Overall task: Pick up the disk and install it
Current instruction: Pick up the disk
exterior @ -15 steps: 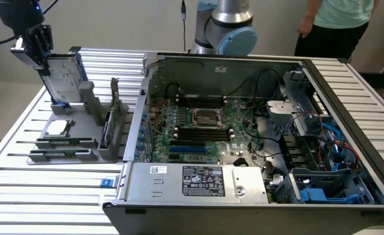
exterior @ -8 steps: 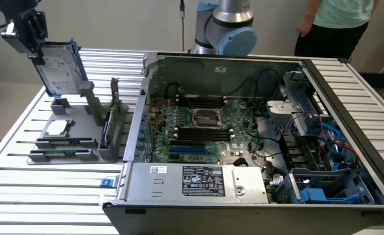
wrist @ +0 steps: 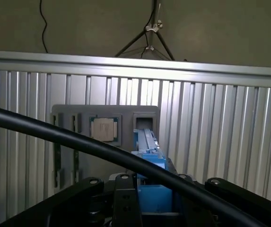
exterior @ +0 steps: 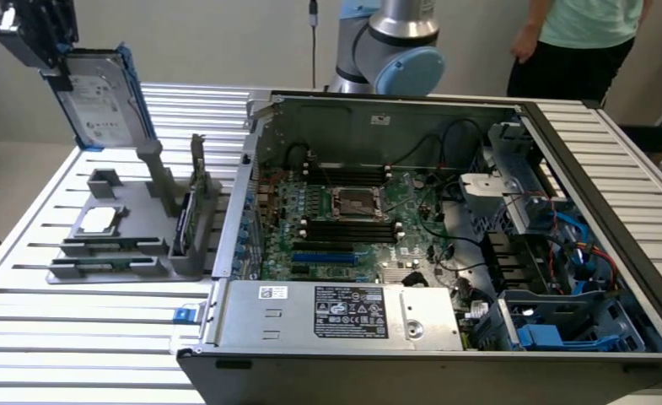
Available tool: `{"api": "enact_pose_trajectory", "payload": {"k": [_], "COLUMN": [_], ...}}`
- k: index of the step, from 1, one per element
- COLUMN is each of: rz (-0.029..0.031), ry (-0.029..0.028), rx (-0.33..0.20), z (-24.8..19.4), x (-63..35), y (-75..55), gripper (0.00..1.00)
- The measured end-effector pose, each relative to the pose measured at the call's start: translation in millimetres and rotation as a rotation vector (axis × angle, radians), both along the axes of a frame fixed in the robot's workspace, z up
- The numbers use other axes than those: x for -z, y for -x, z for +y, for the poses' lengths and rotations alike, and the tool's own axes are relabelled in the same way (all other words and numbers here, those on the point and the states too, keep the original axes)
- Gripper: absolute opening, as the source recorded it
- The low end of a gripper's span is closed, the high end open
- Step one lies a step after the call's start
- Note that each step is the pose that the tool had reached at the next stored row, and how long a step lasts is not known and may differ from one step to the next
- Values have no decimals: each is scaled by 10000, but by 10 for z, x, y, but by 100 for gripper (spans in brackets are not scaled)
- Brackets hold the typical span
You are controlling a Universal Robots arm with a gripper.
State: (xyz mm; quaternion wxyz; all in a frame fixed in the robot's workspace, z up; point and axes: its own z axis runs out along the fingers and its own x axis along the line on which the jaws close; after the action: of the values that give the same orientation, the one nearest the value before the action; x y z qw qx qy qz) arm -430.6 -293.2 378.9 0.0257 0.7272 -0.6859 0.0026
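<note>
The disk (exterior: 102, 99), a silver-grey hard drive with a white label in a blue caddy, hangs upright in the air at the exterior view's far left, above the grey holder (exterior: 128, 224). My gripper (exterior: 51, 61) is shut on its upper end. In the wrist view the disk's blue caddy edge (wrist: 148, 150) runs out from between my gripper (wrist: 152, 201) fingers, with the grey holder (wrist: 66, 118) on the slatted table beyond it.
An open computer case (exterior: 444, 110) with its motherboard (exterior: 353, 224) lies at the exterior view's right. A silver box (exterior: 342, 312) with a black-and-white label sits at its front, and blue drive bays (exterior: 562, 325) at its lower right. A small silver chip (exterior: 98, 219) rests on the holder. A person (exterior: 583, 38) stands behind. A black cable (wrist: 78, 142) crosses the wrist view.
</note>
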Motion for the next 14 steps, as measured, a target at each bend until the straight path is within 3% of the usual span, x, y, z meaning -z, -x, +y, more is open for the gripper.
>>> {"api": "enact_pose_trajectory", "payload": {"k": [5,14], "rz": [-2,14], "ry": [0,0], "rx": [1,-1], "z": [-18,-120], "x": [-183,-431], "y": [-106,-466], "gripper": [33,33]}}
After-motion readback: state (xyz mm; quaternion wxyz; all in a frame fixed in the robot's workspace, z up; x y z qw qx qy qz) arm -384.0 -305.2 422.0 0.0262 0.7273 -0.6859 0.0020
